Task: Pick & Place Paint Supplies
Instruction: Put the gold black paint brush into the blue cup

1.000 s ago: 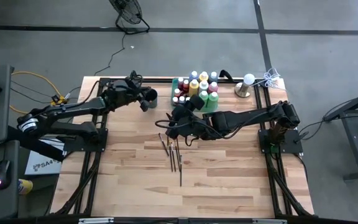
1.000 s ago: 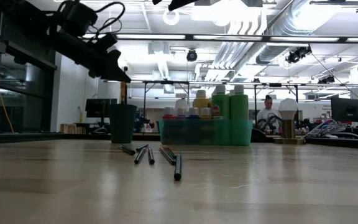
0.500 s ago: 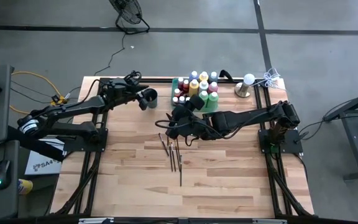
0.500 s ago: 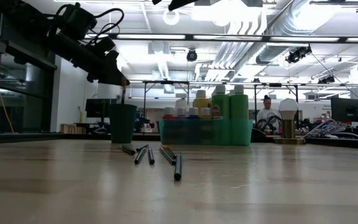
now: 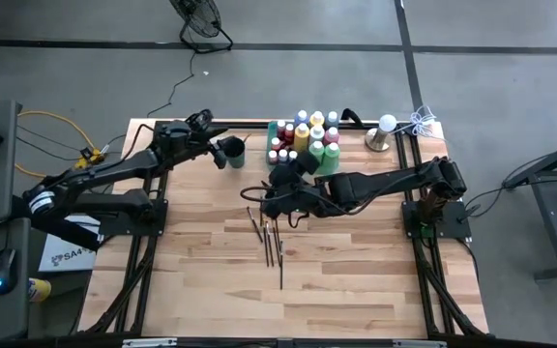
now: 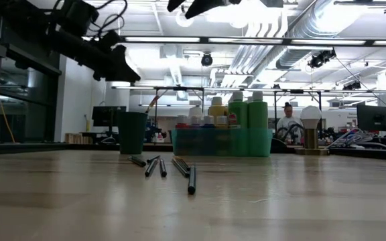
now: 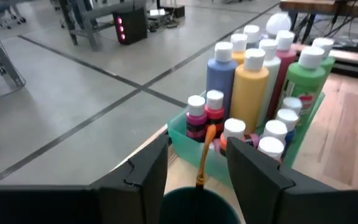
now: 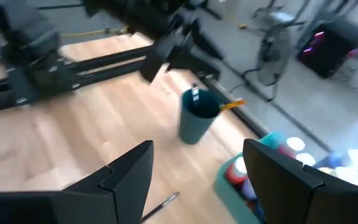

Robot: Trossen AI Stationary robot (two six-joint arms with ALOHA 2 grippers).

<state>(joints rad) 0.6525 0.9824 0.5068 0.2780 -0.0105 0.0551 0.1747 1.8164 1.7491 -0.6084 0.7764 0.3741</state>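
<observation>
We see the left gripper hanging just above the dark teal round cup at the far left of the wooden desk, its jaws parted and holding nothing. A thin dark-handled paintbrush stands in the cup, leaning, and its bristle end rises in the gap between the two jaws without touching either, as far as we can tell.

The right gripper hovers over the middle of the desk, near the translucent green rectangular tray; its jaws stand wide apart and empty. Just on the near side of it lie several thin dark-handled paintbrushes, loose on the wood and roughly parallel.

The left wrist view shows the tray's load closely: tall blue, yellow, pink and green paint bottles with pale caps, and short bottles in front of them. The right wrist view also shows the orange bristle end slanting out over the cup's rim. In the low view the cup stands left of the tray, and the brushes lie in front of both.

A white-topped round lamp stands right of the tray at the far edge. A person shows in the room beyond.
</observation>
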